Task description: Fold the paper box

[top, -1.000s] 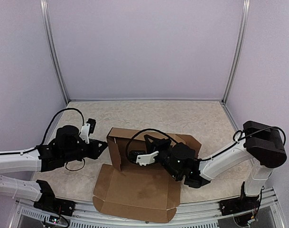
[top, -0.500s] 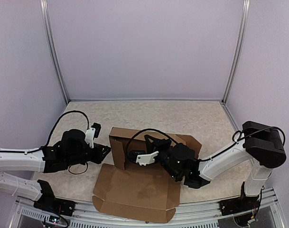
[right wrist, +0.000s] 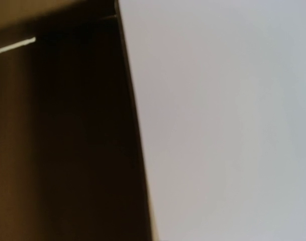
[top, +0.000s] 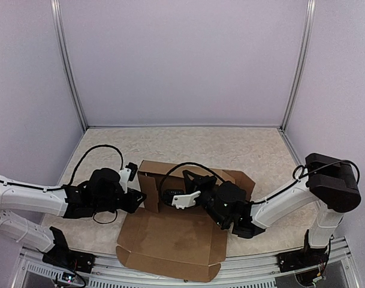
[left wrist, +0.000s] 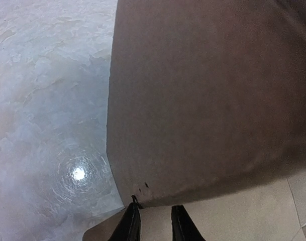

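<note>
Brown corrugated cardboard mailer box lies half-folded. The left gripper, narrowly parted, touches its left wall. The right gripper reaches inside, its grip impossible to tell.

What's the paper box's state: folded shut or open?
Open. The paper box has its near panel flat on the table; its left wall stands upright.

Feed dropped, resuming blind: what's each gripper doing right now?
Left gripper: open, holding nothing.
Right gripper: cannot tell, tucked inside the paper box.
</note>
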`<state>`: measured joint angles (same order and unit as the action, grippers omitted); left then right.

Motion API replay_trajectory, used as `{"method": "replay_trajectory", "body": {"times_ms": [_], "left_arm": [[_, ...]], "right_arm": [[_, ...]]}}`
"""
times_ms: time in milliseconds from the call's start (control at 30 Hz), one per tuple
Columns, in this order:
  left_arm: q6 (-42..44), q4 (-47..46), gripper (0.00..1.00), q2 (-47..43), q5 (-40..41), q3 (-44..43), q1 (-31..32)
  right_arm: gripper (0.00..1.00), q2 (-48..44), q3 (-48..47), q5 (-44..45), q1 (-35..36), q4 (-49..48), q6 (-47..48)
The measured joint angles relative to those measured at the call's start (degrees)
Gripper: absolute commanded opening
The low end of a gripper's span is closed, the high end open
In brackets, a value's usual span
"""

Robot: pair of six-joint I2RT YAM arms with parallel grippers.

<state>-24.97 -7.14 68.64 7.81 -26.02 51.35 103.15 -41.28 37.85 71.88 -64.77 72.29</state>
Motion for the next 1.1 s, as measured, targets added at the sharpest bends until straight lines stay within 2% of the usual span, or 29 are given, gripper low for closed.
{"method": "replay_trajectory", "body": {"times_ms": [300, 633, 767, 833, 1000, 1100], "left_arm": [[0.96, -1.88, 0.26, 5.77, 3.04, -2.75, 0.61], [1.51, -4.04, 0.53, 9.09, 7.85, -4.24, 1.31], [1.73, -5.97, 0.54, 10.29, 9.18, -4.26, 1.46], [1.92, -6.84, 0.46, 10.84, 9.57, -4.26, 1.46], [2.25, -9.68, 0.17, 12.55, 10.38, -4.28, 1.49], [2.25, -11.04, 0.05, 13.42, 10.51, -4.46, 1.53]], "right_arm": [[0.0, 0.07, 0.96, 1.31, 0.11, -1.38, -0.26], [0.0, 0.07, 1.33, 3.04, 0.57, -1.97, -1.22], [0.0, 0.07, 1.33, 3.48, 0.61, -1.95, -1.62], [0.0, 0.07, 1.33, 3.72, 0.63, -1.95, -1.9], [0.0, 0.07, 1.33, 4.31, 0.66, -1.9, -2.71], [0.0, 0.07, 1.31, 4.68, 0.7, -1.86, -3.06]]}}
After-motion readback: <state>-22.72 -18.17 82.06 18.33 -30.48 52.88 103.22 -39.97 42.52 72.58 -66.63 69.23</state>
